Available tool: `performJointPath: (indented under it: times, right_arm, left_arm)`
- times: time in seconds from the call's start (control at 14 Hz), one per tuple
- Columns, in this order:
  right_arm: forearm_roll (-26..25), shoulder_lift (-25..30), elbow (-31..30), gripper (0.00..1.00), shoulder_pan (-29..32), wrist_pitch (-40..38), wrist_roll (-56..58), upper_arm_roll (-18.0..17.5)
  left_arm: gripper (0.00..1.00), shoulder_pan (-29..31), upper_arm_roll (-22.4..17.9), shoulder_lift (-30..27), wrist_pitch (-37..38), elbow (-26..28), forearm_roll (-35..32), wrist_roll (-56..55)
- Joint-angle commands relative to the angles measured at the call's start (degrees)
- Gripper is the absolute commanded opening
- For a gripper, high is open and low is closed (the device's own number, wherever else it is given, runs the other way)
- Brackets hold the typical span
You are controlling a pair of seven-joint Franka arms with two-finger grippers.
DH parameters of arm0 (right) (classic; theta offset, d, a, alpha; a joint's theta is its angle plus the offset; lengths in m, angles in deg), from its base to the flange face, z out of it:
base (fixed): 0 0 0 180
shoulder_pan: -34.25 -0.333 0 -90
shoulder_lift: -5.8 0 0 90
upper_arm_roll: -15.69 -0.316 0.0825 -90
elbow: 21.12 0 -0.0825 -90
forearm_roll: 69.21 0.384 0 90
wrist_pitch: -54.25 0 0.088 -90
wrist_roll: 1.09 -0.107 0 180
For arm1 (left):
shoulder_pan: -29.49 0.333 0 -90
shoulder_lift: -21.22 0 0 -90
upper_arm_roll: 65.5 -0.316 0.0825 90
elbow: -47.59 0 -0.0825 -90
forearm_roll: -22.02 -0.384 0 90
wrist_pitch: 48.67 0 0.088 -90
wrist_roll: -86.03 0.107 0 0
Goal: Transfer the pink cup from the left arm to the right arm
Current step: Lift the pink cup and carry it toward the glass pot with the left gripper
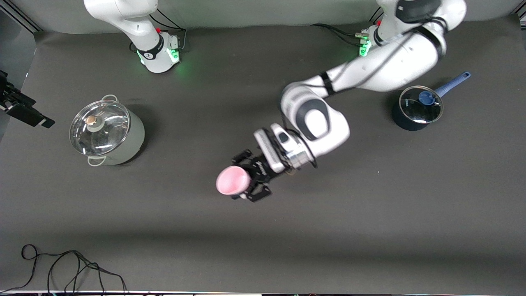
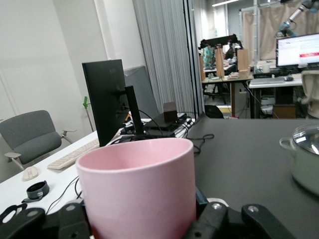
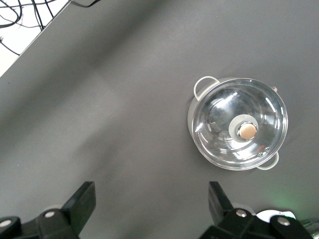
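Big desk [image 1: 370, 230]. Left end effector [image 1: 245, 181] over middle of desk, squeezed shut on pink cup [image 1: 232, 181]. Right end effector [image 3: 149, 209] wide open, empty, waits high above silver pot [image 3: 239, 130]. Cup looks light, stiff, smooth; grab free rim end.

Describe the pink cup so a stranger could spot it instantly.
Follow the left arm from its base to the middle of the dark table. Its left gripper is shut on the pink cup: small, plain, handleless, unlike the lidded grey pot and blue saucepan.
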Motion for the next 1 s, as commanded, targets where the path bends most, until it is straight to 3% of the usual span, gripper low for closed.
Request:
performJointPath:
  times: [0.0,0.21,0.64,0.93]
  right_arm:
    - [0.5,-1.6,1.5,1.00,-2.6,-0.1,-1.6,0.2]
    - [0.7,-5.3,5.7,1.00,-3.8,-0.1,-3.1,0.2]
    - [2.9,-9.7,13.6,1.00,-8.3,-0.4,-10.3,-1.2]
    - [5.8,-10.8,16.6,1.00,-8.5,-1.8,-14.7,-1.3]
  left_arm:
    - [0.00,-7.4,-2.7,-0.7,-3.4,-8.6,1.0,-3.8]
    - [0.00,-9.4,-2.8,-2.9,-4.5,-9.5,1.0,-8.2]
    - [0.00,-18.8,-3.7,-3.7,-10.6,-18.4,0.6,-10.8]
    - [0.00,-22.8,-11.4,-5.3,-10.9,-19.0,0.3,-16.8]
